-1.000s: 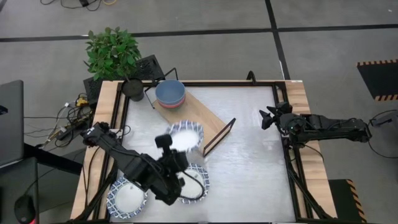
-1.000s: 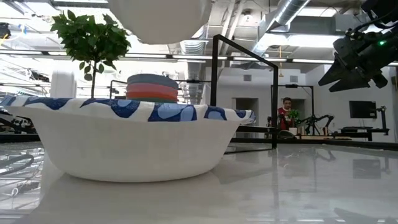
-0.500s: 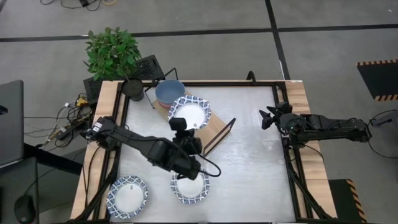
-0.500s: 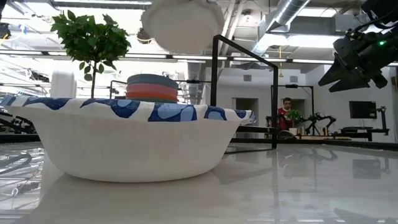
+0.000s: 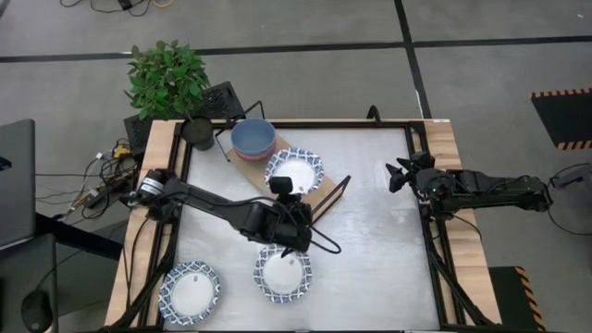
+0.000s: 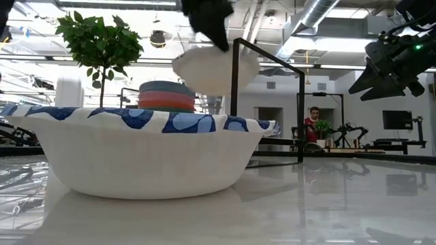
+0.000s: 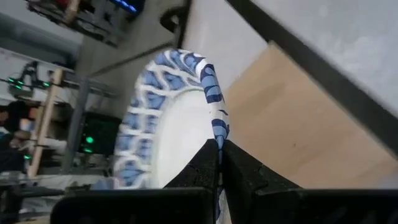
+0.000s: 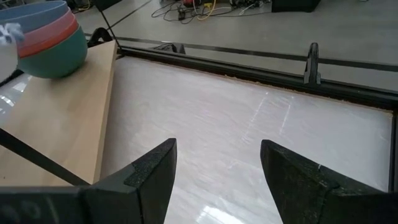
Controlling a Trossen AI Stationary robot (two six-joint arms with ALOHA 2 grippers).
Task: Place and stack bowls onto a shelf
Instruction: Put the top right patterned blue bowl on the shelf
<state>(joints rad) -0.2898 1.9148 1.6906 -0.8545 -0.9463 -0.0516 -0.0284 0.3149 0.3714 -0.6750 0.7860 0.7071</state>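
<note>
Now the patterned bowl [image 5: 294,172], pinched at its rim by the left gripper [image 5: 282,188], has been carried over the shelf [image 5: 319,194], beside the stacked bowls [image 5: 252,140]; lowering remains. Right gripper [image 5: 396,175] is held wide, idle.

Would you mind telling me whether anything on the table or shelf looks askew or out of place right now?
Nothing stands out. The left tool holds a patterned bowl by its rim above the shelf, beside the stacked small bowls. Two more patterned bowls sit upright on the table. The right tool waits open at the table's edge.
</note>
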